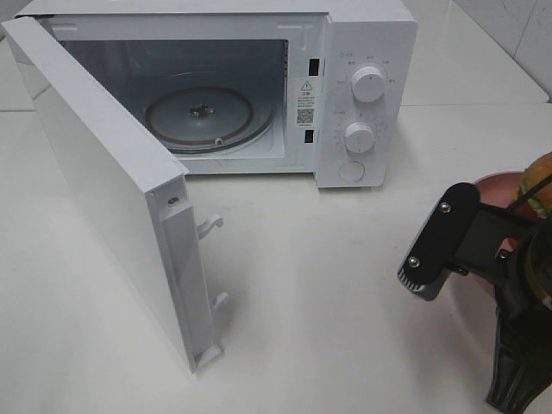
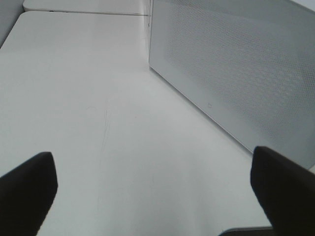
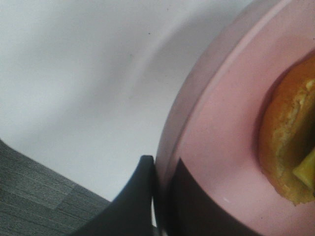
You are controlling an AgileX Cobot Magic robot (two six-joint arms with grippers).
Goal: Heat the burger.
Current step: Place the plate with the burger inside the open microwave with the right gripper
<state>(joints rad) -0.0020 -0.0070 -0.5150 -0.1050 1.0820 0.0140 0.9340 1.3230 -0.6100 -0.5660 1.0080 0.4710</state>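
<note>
Right gripper (image 3: 161,169) pinches rim of pink plate (image 3: 216,113); burger (image 3: 288,142) sits on it, right of open microwave (image 1: 366,52). Left gripper (image 2: 155,189) spread wide, empty. Risk: w/ edge-only grip, plate may tilt and tall burger topple.

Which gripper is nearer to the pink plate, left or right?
Right. The right gripper grips the plate by its rim; the left gripper hangs open over the table beside the microwave.
</note>
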